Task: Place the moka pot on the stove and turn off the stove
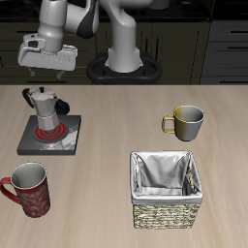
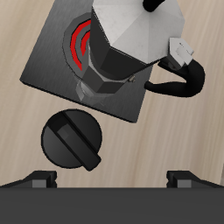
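The silver moka pot (image 1: 43,107) stands upright on the stove (image 1: 60,141), over its red burner ring (image 1: 48,130). My gripper (image 1: 48,71) hangs open a little above and behind the pot, with nothing between its fingers. In the wrist view the moka pot (image 2: 131,44) with its black handle covers part of the red spiral on the dark stove plate (image 2: 57,66). The black knob (image 2: 72,140) lies beside the plate's edge, between the pot and my gripper (image 2: 112,180).
An olive-grey mug (image 1: 184,120) stands across the table from the stove. A cloth-lined wicker basket (image 1: 167,189) sits near the front edge, and a red patterned mug (image 1: 27,189) stands in front of the stove.
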Tool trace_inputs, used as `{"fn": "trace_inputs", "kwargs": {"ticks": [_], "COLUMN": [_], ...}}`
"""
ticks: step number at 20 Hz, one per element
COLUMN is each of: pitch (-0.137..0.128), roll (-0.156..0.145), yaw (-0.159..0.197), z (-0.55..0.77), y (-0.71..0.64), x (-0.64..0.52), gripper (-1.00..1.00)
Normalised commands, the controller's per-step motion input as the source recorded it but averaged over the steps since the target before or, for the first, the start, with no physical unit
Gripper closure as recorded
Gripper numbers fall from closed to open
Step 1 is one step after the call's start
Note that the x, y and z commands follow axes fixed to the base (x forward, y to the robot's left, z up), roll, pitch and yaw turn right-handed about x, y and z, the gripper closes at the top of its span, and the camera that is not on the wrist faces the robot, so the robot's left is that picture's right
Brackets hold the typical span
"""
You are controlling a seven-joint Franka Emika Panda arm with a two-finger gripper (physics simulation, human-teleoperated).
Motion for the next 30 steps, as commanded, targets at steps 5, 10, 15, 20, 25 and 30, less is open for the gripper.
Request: {"fn": "trace_inputs", "kwargs": {"ticks": [5, 10, 15, 20, 25, 30], "pitch": [0.015, 0.014, 0.021, -0.022, 0.04, 0.031], "roll": [0.024, 0.0, -0.01, -0.002, 0.033, 0.045], "yaw": [0.029, 0.004, 0.019, -0.025, 0.002, 0.013], "z": [-0.2, -0.21, -0.1, 0.24, 0.01, -0.1], "y": [0.11, -0.03, -0.15, -0.34, -0.17, -0.01], "x": [-0.05, -0.16, -0.14, -0.02, 0.11, 0.13], "gripper": [-1.0, -1.0, -1.0, -1.0, -1.0, -1.0]}}
